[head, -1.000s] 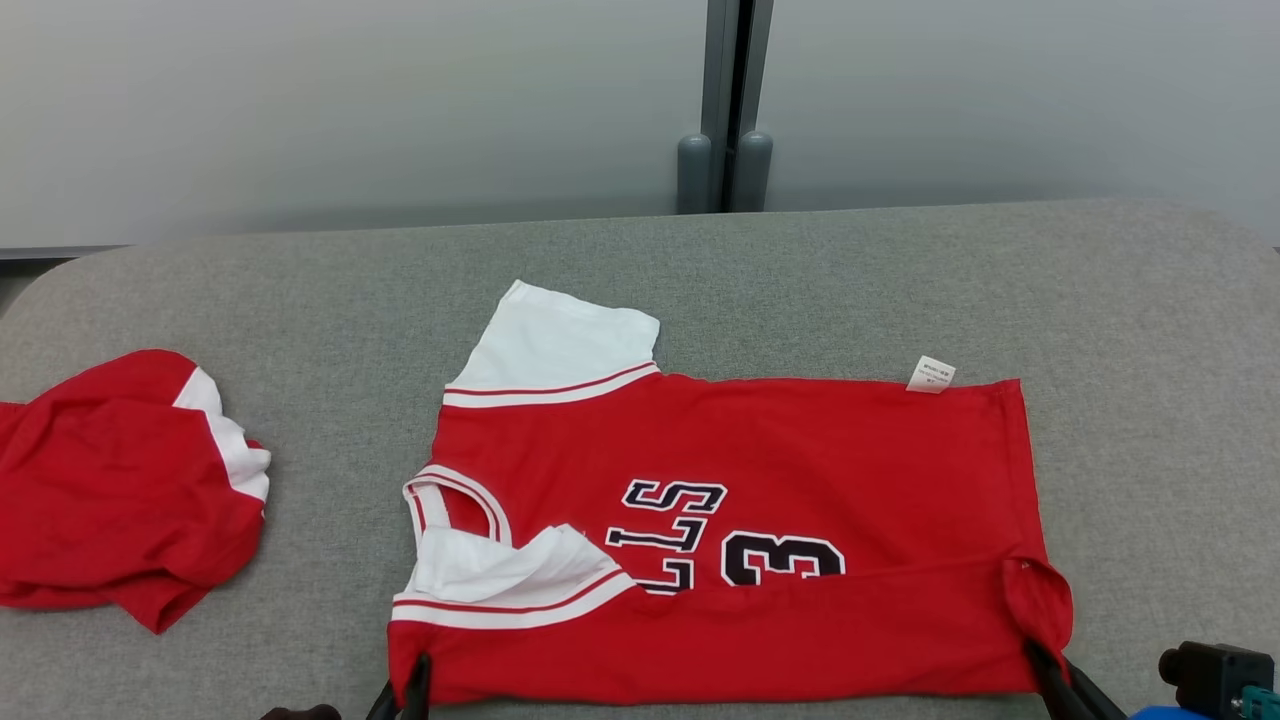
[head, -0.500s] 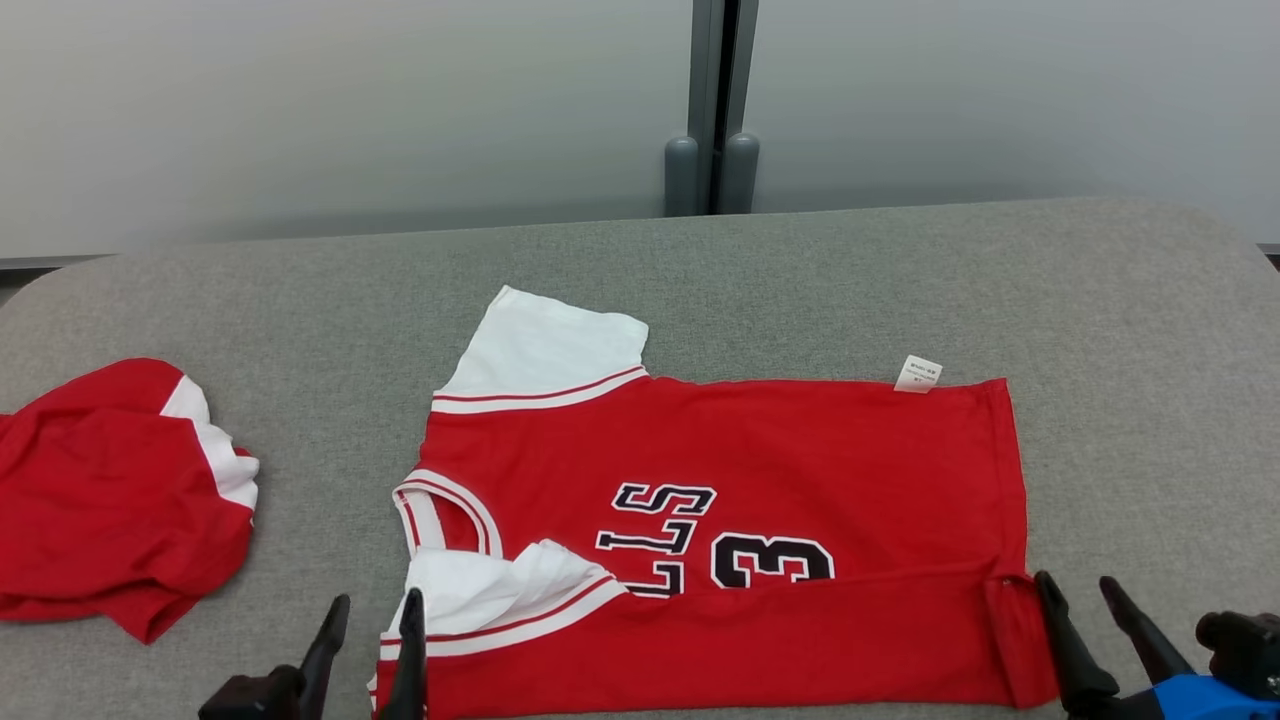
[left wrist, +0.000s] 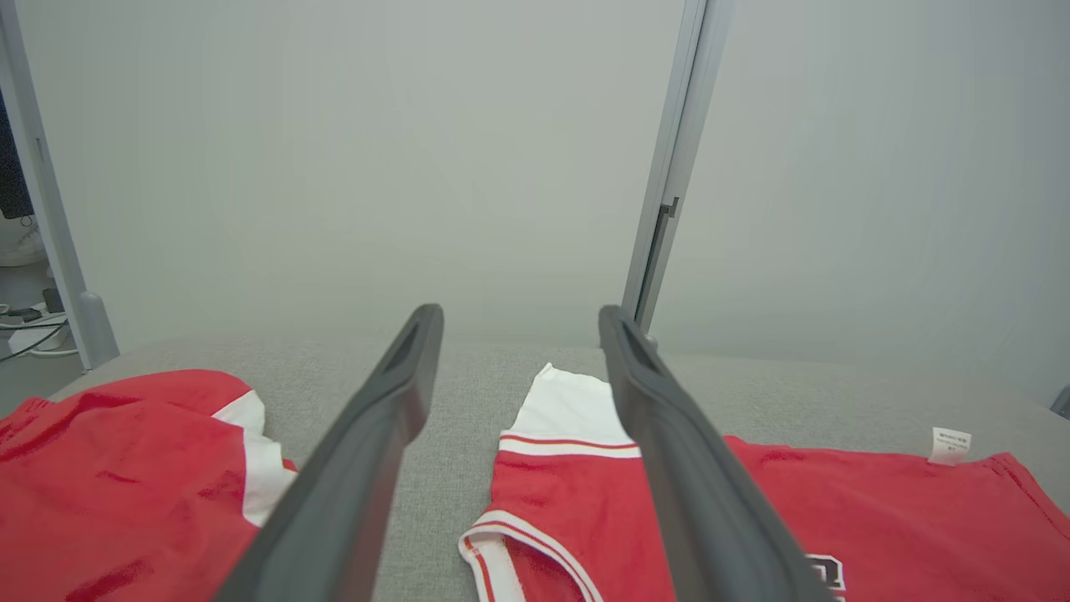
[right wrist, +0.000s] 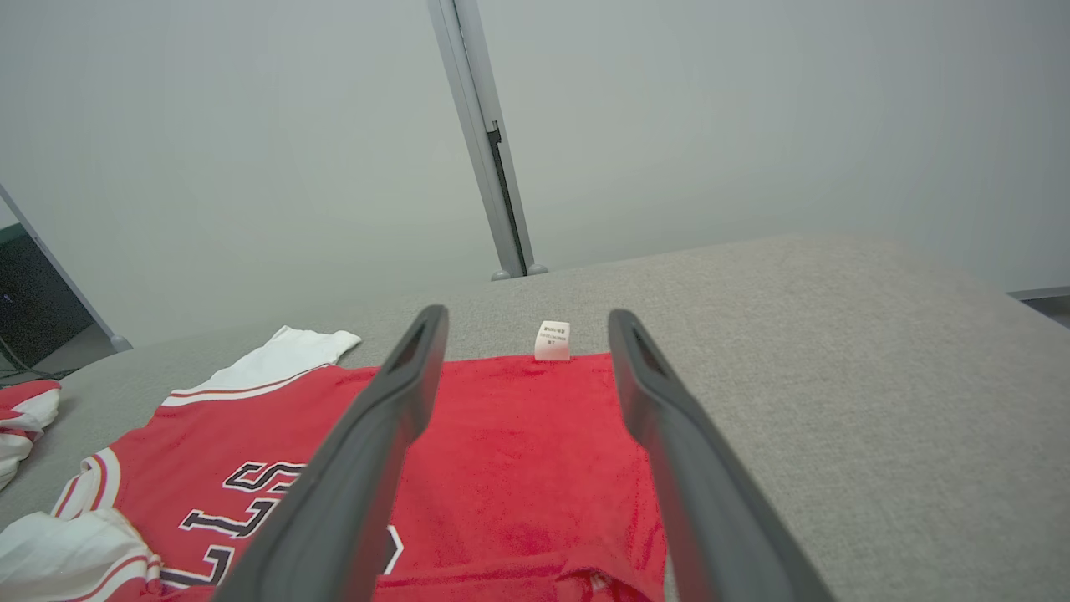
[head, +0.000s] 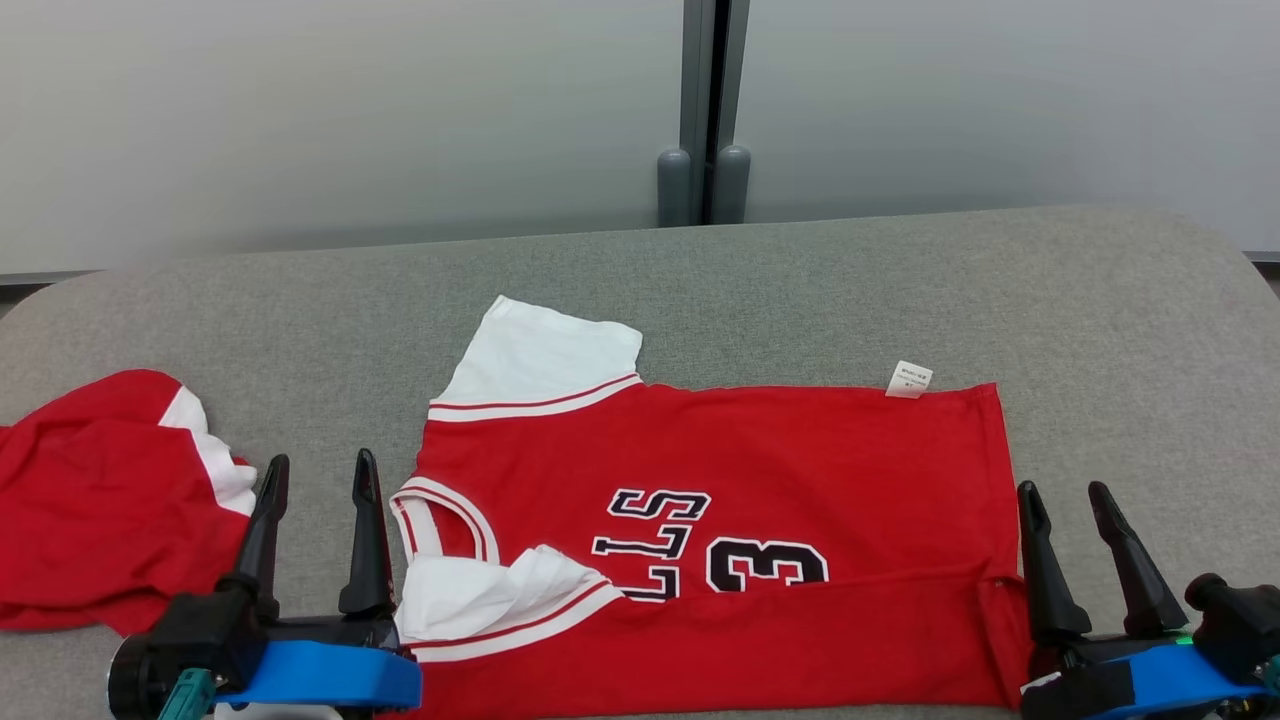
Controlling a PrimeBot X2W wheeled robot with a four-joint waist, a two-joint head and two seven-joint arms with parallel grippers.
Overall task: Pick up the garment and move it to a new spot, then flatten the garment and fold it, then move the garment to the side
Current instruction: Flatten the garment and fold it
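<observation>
The garment (head: 750,440) lies long axis left-to-right on the worktop (head: 1100,300), between left gripper (head: 321,460) and right gripper (head: 1062,490) (one beside each short end); both jaws spread, empty.

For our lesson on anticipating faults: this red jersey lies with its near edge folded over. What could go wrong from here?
1. The near white sleeve lies crumpled beside the neckline of the jersey; another fold may trap that bunching.
2. The other red garment lies close beside the open left jaws; a careless reach could snag it.
</observation>
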